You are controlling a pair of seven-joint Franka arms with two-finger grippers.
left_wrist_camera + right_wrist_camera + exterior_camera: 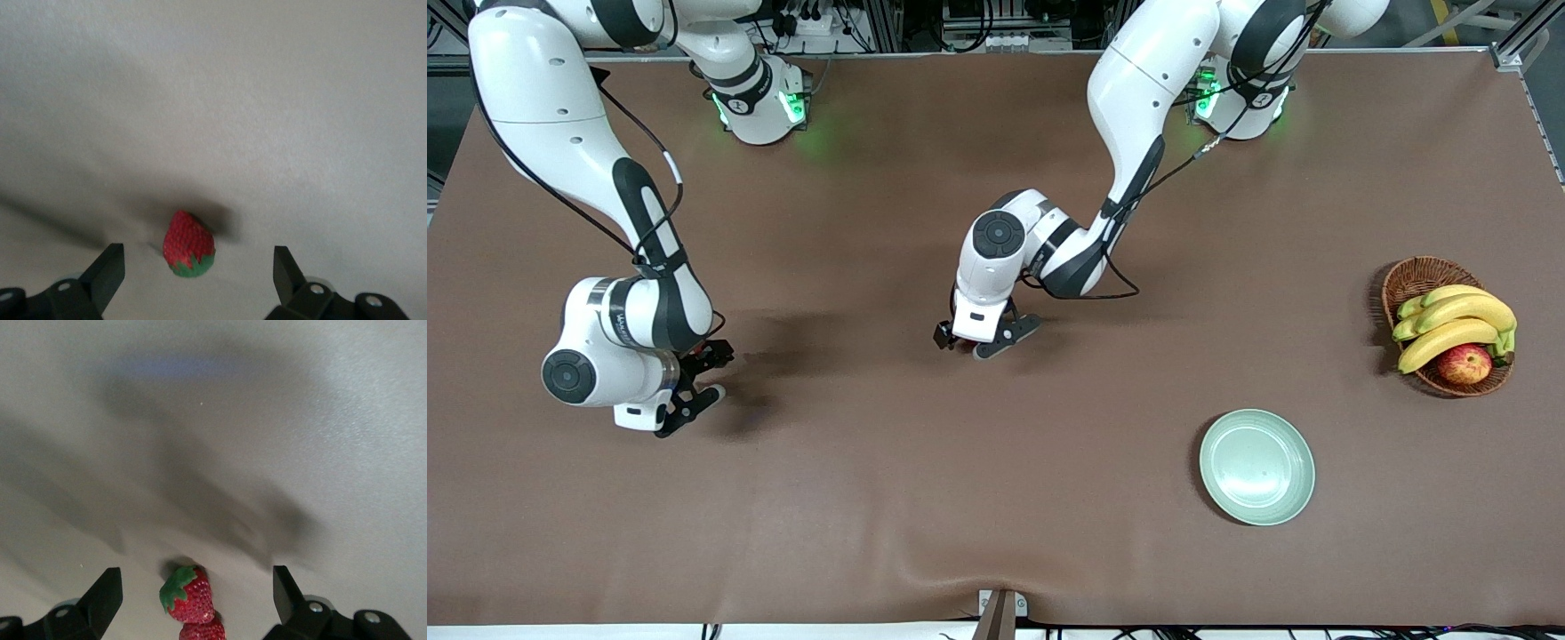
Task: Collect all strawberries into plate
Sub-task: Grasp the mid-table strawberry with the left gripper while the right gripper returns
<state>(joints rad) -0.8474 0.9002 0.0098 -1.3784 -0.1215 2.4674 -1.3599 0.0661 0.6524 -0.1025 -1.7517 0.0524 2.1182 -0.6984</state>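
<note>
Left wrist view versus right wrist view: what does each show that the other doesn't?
Only the left wrist view: a single strawberry lying on the table between the open fingers of the left gripper.

Only the right wrist view: two strawberries, one touching a second that is cut off by the frame edge, between the open fingers of the right gripper.

Both: bare tabletop with shadows, and an open gripper low over fruit. Neither shows the plate.

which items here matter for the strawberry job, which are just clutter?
Job:
- strawberry between the open left gripper fingers
- two strawberries touching each other, under the open right gripper
- plate, nothing on it

Clutter:
- wicker basket toward the left arm's end of the table
- bananas and apple in the basket
</note>
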